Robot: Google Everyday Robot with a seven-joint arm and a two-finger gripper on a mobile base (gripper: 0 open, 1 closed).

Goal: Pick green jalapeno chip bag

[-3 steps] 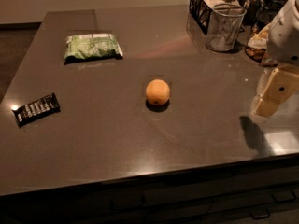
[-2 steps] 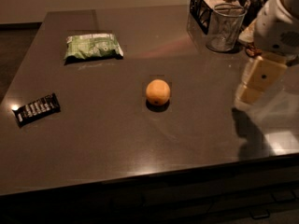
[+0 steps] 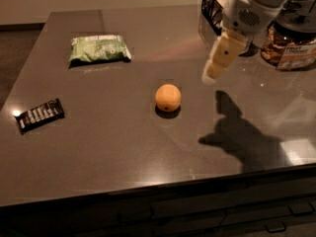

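Observation:
The green jalapeno chip bag [image 3: 100, 48] lies flat on the dark table [image 3: 108, 147] at the far left. It is light green with white patches. My gripper [image 3: 215, 72] hangs in the air above the table's right half, to the right of the orange [image 3: 168, 97] and well away from the bag. Nothing is in it that I can see.
An orange sits near the table's middle. A dark bar wrapper with white lettering [image 3: 40, 115] lies at the left edge. A black wire basket [image 3: 213, 6] and a snack pack [image 3: 292, 48] stand at the back right. The arm's shadow [image 3: 242, 135] falls on the table's right front.
My gripper has moved left and farther over the table, from the right edge toward the orange. The bag, orange and wrapper have not moved.

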